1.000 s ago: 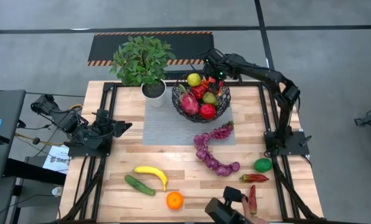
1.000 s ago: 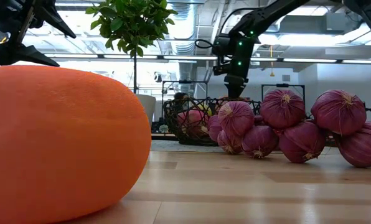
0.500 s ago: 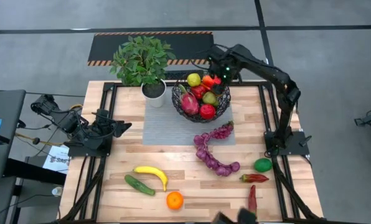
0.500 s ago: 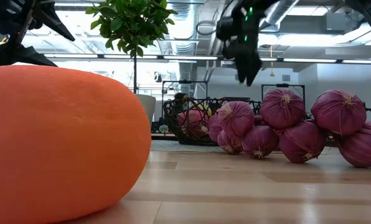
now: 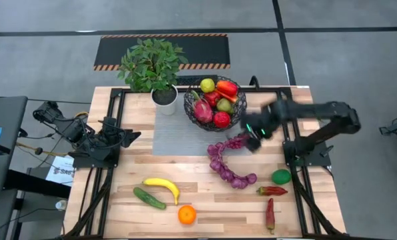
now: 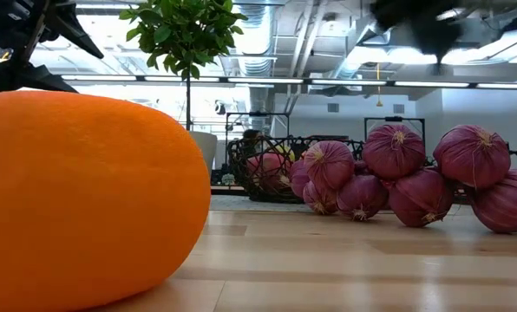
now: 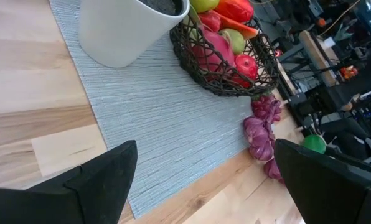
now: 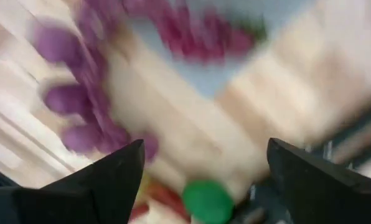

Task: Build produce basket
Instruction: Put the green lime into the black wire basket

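Right pincer (image 5: 254, 135) is spread, empty, above the purple string (image 5: 226, 162). Risk: the floppy string could be snagged on the basket (image 5: 215, 104) rim. Left pincer (image 5: 128, 136) is parked, spread.

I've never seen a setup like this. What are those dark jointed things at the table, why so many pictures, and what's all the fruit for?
They are two robot arms, each ending in a two-finger gripper. One camera looks down from above, one sits at table height, and one rides on each wrist. The left gripper waits at the table's left edge, fingers open and empty. The right gripper hangs over the string of purple bulbs, fingers spread, holding nothing. The wire basket already holds several pieces of toy produce, beside a potted plant. A banana, cucumber, orange, lime and two red peppers lie loose on the table.
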Controlling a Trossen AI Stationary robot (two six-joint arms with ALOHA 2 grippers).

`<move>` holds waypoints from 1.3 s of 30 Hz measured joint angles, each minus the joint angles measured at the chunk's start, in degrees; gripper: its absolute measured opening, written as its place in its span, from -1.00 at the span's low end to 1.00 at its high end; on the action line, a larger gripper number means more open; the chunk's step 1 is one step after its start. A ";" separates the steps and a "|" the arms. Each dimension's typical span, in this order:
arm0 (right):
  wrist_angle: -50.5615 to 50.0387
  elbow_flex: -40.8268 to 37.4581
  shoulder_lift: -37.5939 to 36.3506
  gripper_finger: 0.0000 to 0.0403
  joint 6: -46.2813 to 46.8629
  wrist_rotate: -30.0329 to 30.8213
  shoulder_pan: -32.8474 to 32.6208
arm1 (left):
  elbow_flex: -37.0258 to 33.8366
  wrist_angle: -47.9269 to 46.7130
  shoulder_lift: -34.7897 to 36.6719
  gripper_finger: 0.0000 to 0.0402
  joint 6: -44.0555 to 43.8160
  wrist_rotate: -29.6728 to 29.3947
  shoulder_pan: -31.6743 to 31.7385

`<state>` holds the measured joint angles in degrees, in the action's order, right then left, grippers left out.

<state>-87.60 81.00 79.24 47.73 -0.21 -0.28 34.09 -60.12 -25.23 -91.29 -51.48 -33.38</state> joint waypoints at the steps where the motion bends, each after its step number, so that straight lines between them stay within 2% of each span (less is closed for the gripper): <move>1: 0.05 -2.71 -1.46 0.74 5.11 0.07 -3.73 | 0.00 0.02 0.00 0.81 0.00 0.00 -0.01; 5: 0.58 -12.19 -5.52 0.74 25.38 -0.18 -18.20 | -0.01 0.02 -0.01 0.81 -0.03 0.00 0.00; 8: 1.45 -17.86 -7.11 0.74 38.43 -3.74 -26.27 | -0.02 0.02 -0.02 0.81 -0.48 0.29 0.01; 11: 3.48 -21.76 -7.20 0.74 44.53 -6.95 -32.86 | -0.01 0.07 -0.02 0.81 -0.52 0.46 0.00; 14: 6.52 -23.95 -7.27 0.74 38.78 -7.34 -38.00 | -0.01 0.02 -0.02 0.81 -0.52 0.44 0.01; 19: 7.55 -24.55 -6.99 0.74 22.14 -5.50 -43.32 | -0.02 0.02 -0.02 0.81 -0.44 0.48 0.01; 23: 8.10 -24.59 -6.97 0.74 10.40 -4.98 -44.40 | -0.02 0.02 -0.02 0.81 -0.46 0.24 -0.01; 27: 11.26 -24.70 -6.97 0.74 3.60 -4.00 -44.32 | -0.02 0.02 -0.02 0.81 -0.46 0.22 0.01; 31: 15.26 -27.91 -6.97 0.73 1.73 -4.13 -44.32 | 0.00 0.02 -0.02 0.81 -0.46 0.19 -0.01; 39: 22.68 -38.44 -6.95 0.69 4.84 -5.85 -43.96 | -0.02 0.00 -0.02 0.81 -0.49 -0.15 0.00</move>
<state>-64.92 42.55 72.29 52.57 -6.07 -44.24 34.06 -60.12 -25.26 -91.77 -51.63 -33.38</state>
